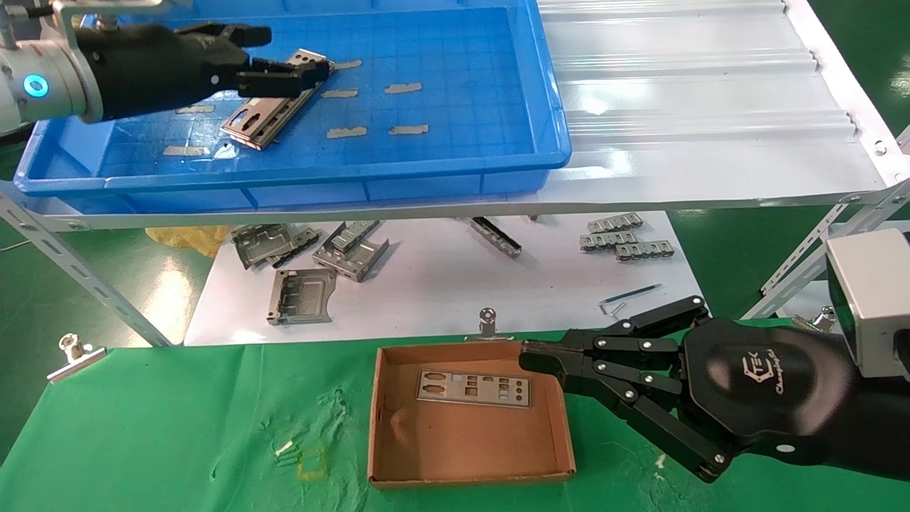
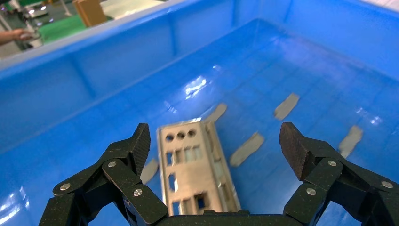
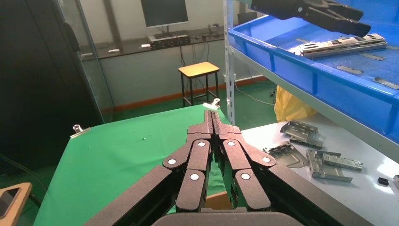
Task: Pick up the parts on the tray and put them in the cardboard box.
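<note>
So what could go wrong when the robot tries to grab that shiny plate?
The plate lies on another plate in the tray, so the open left gripper above it might slide off instead of gripping. The plate sits at an angle in the head view, so it could twist. The shut right gripper hangs by the cardboard box, maybe blocking the drop.

parts (image 1: 264, 119) in tray (image 1: 455, 181), another (image 1: 474, 388) in cardboard box (image 1: 466, 466)

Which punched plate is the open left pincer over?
The top plate in the tray, under the left pincer: plate. Another lies in the cardboard box.
</note>
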Tool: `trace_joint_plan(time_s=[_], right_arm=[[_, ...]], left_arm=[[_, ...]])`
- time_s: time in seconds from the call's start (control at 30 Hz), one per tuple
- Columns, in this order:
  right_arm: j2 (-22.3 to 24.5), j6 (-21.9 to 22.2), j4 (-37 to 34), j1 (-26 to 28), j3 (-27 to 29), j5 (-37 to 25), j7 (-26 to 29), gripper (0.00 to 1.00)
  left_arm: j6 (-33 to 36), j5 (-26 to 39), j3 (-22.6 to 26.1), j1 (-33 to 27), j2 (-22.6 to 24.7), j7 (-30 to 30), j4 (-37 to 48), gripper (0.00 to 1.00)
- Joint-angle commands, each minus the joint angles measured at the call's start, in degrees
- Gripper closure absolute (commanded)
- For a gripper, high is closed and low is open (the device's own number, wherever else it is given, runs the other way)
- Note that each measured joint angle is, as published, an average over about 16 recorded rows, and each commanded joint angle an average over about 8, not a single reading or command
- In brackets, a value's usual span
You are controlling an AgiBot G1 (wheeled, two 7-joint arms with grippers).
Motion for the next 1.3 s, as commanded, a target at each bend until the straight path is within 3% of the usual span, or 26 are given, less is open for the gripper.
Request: trace_joint_plan(time_s=[0.03,0.1,0.17,0.43,0.5,0.7,0.77,1.3], right_arm=[[0.0,0.0,0.0,0.0,0.0,0.0,0.0,0.39],[0.0,0.0,0.0,0.0,0.0,0.0,0.0,0.15],[0.0,0.0,0.0,0.0,0.0,0.0,0.0,0.0],[0.0,0.0,0.0,0.0,0.0,0.0,0.0,0.0],[0.0,0.0,0.0,0.0,0.0,0.0,0.0,0.0],[0.0,0.0,0.0,0.0,0.0,0.0,0.0,0.0],[0.0,0.0,0.0,0.0,0.0,0.0,0.0,0.0],[0.0,0.0,0.0,0.0,0.0,0.0,0.0,0.0]], left_arm=[[-0.6,-0.1,-0.1,0.0,0.0,0.5,0.7,0.0],[-1.2,-0.1,-0.1,0.0,0.1,0.4,1.3,0.0],[-1.8,0.1,0.0,0.0,0.2,0.3,1.8,0.0],[-4.5,0.9,0.6,-0.3,0.9,-0.8,3.1,0.02],[-5.3,0.9,0.6,-0.3,1.1,-1.0,3.2,0.16],[-8.4,0.7,0.5,-0.1,1.7,-1.6,3.5,0.89],[-9.4,0.5,0.4,0.0,1.9,-2.0,3.7,0.99],[-10.3,0.3,0.2,0.5,2.6,-3.5,3.4,1.0]])
